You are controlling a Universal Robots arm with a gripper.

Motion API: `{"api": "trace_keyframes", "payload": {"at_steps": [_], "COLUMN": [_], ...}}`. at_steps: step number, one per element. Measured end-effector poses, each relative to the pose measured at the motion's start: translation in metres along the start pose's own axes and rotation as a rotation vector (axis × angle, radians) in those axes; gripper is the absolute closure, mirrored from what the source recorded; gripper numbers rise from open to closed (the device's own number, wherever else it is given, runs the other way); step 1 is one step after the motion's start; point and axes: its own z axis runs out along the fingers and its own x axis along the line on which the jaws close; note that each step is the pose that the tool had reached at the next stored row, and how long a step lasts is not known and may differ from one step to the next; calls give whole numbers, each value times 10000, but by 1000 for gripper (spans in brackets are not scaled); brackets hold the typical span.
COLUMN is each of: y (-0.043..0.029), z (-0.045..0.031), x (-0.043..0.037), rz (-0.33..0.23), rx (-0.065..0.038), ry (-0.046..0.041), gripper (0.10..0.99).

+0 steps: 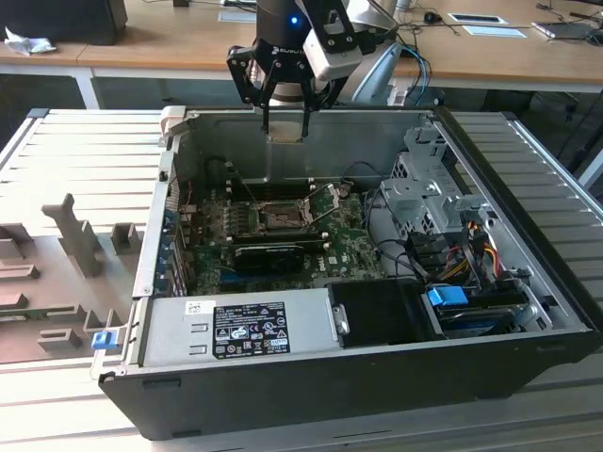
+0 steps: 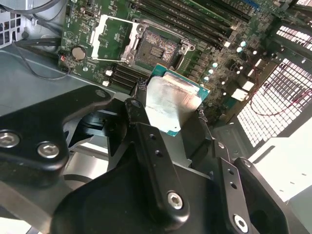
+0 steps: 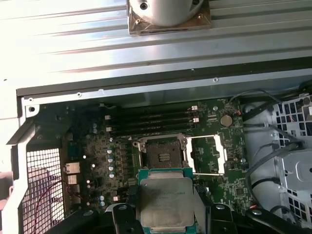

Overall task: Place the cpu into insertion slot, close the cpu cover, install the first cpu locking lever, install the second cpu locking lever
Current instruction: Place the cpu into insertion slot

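Above the far wall of the open computer case [image 1: 330,386], in the exterior view, the gripper [image 1: 285,132] is hanging with the cpu [image 1: 285,137] showing as a pale sliver at its fingertips, well clear of the motherboard [image 1: 358,254]. The insertion slot [image 1: 281,218] is sitting near the board's middle, just behind the black expansion card [image 1: 273,254], and the cpu cover [image 1: 325,200] is standing open at the slot's edge.

In the second wrist view, the fingers [image 2: 140,105] are clamping the cpu [image 2: 170,100] by two opposite edges, its smeared silvery top and green rim facing the camera. The bare pin grid of the slot [image 2: 157,48] is lying uncovered, with the cover [image 2: 111,36] folded back beside it near a coin cell [image 2: 78,52].

In the first wrist view, the cpu [image 3: 165,202] is appearing square-on, apart from the slot [image 3: 163,155]. The cover [image 3: 207,153] is standing open beside the slot, and the memory slots [image 3: 151,119] are running along the board's edge by the case wall.
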Motion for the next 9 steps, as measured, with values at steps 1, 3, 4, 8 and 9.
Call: {"api": "trace_keyframes", "payload": {"at_steps": [1, 3, 4, 8, 9], "y": [0, 0, 0, 0, 0], "z": [0, 0, 0, 0, 0], "x": [0, 0, 0, 0, 0], "rz": [18, 102, 125, 320, 351], "rx": [0, -2, -2, -6, -6], "ry": [-2, -9, -11, -29, -32], "gripper": [557, 557, 557, 557, 557]}}
